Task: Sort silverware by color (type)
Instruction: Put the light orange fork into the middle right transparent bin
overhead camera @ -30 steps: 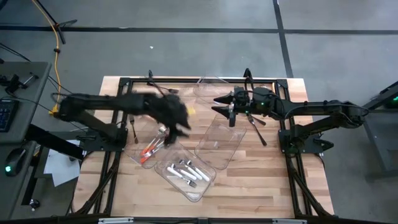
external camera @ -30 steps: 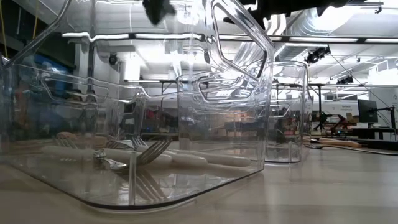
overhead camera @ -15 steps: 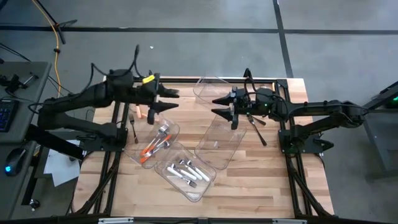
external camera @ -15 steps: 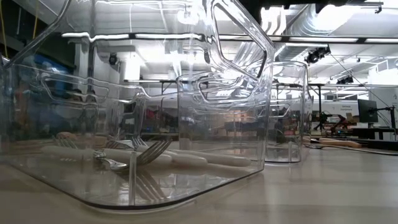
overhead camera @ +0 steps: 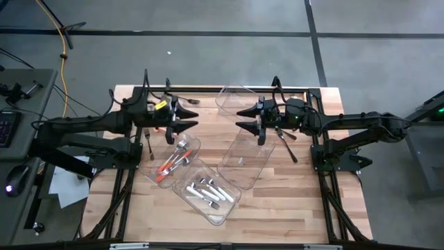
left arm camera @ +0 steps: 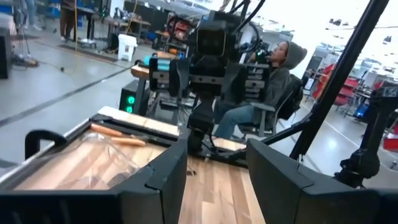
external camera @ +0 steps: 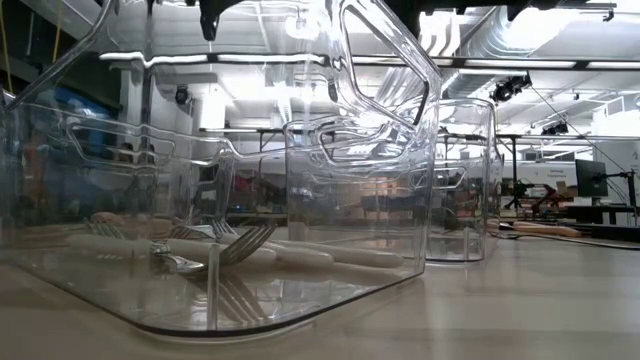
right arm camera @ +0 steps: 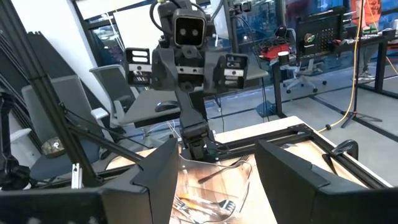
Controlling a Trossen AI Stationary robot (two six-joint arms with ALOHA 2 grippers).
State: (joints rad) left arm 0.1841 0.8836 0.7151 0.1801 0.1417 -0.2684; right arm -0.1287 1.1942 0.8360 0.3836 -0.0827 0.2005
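Note:
The silverware lies sorted in clear bins. Orange-handled pieces (overhead camera: 168, 165) lie in one bin and white-handled pieces (overhead camera: 208, 190) in the bin nearer the front edge, seen close in the low view (external camera: 220, 255). Black pieces (overhead camera: 284, 141) lie loose on the table at the right, and a black fork (overhead camera: 148, 144) at the left. My left gripper (overhead camera: 191, 114) hangs open and level above the table's far left part, beyond the orange-handled pieces' bin. My right gripper (overhead camera: 239, 119) faces it, open and level, above the empty bin's far end. Both grippers hold nothing (left arm camera: 217, 180) (right arm camera: 211, 180).
An empty clear bin (overhead camera: 246, 158) lies at the middle and another (overhead camera: 234, 97) at the far edge. The black frame rails (overhead camera: 125, 167) run along both sides of the table. A person (left arm camera: 273, 81) sits beyond the table's right edge.
My left gripper has drawn back from above the orange-handled pieces' bin toward the table's far left and tipped up from slanting down to level, staying open with nothing in it.

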